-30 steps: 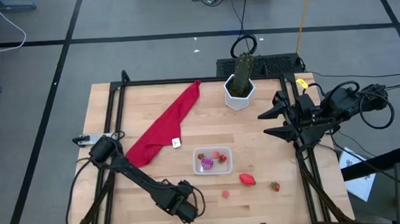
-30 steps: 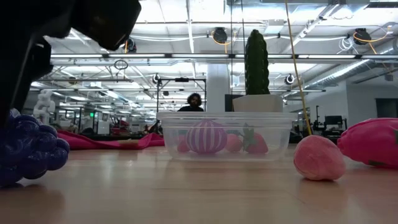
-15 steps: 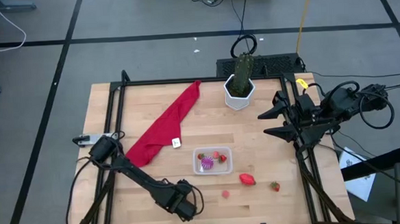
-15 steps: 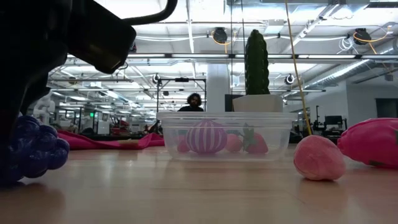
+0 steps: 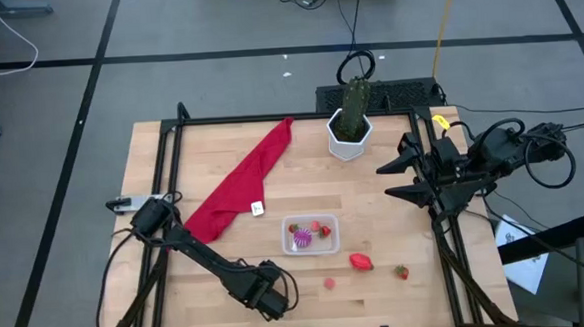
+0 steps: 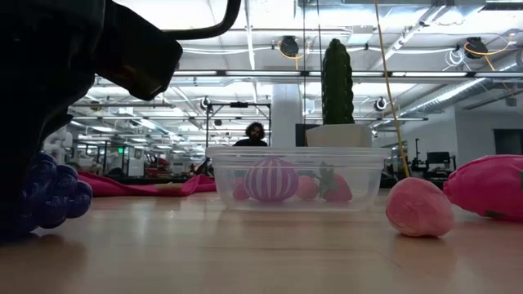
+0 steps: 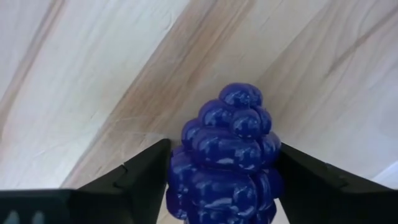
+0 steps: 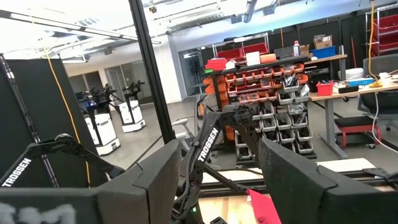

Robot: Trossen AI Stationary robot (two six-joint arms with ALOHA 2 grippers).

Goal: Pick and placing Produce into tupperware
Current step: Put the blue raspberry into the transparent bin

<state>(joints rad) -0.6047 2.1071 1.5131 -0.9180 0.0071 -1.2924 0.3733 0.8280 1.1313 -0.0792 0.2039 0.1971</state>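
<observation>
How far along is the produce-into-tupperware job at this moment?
Done: a few pieces, including a striped purple one, lie in the tupperware. In hand: the left gripper is down at the table's front edge with its fingers on both sides of the purple grapes. Left: the red piece, the pink piece and the small strawberry lie on the table. The right gripper waits raised at the right edge.
</observation>
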